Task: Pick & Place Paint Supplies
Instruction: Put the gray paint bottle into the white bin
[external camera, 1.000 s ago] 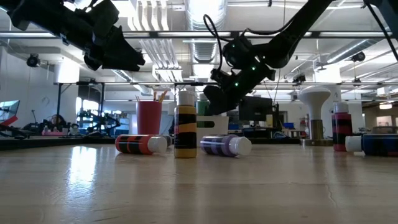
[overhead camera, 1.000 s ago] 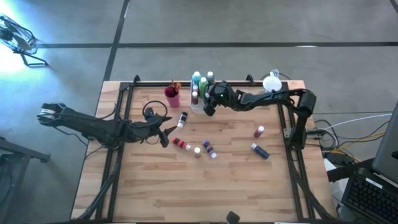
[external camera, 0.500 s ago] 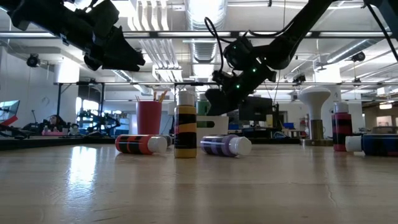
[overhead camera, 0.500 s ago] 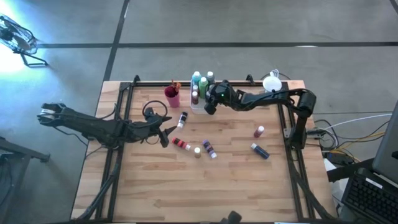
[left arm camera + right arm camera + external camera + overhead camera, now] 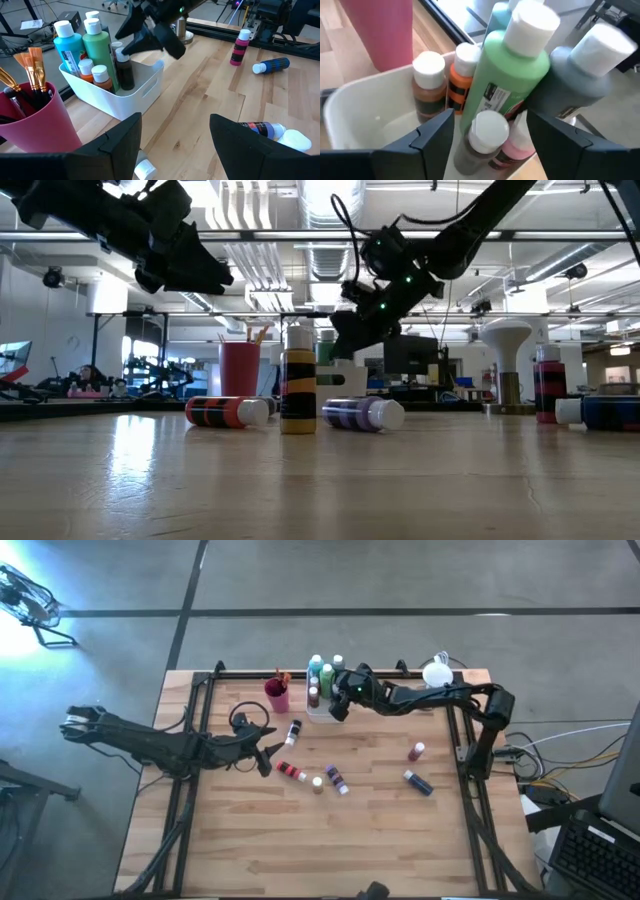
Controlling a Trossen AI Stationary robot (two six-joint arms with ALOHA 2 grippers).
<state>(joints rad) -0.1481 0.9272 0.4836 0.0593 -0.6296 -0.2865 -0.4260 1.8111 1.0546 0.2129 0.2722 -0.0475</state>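
Note:
The white tray (image 5: pixel 145 92) at the table's far middle holds upright paint bottles: teal (image 5: pixel 67 45), green (image 5: pixel 505 75), grey (image 5: pixel 580 80), orange (image 5: pixel 461 80) and brown ones. My right gripper (image 5: pixel 490 120) hovers open over the tray (image 5: pixel 320 712). Its fingers stand on either side of a dark brown white-capped bottle (image 5: pixel 482 142) without touching it. My left gripper (image 5: pixel 272 755) waits open above the table's left middle. Several bottles lie or stand on the wood: red (image 5: pixel 290 771), purple (image 5: pixel 337 778), blue (image 5: pixel 417 782) and pink (image 5: pixel 416 751).
A magenta cup (image 5: pixel 277 695) with orange-bristled brushes (image 5: pixel 30 57) stands just left of the tray. A white-capped bottle (image 5: pixel 293 732) lies near my left gripper. A white round object (image 5: pixel 437 674) sits at the far right corner. Bare wood fills the near half.
My right gripper has opened over the tray and risen slightly, leaving the dark brown bottle standing in the tray.

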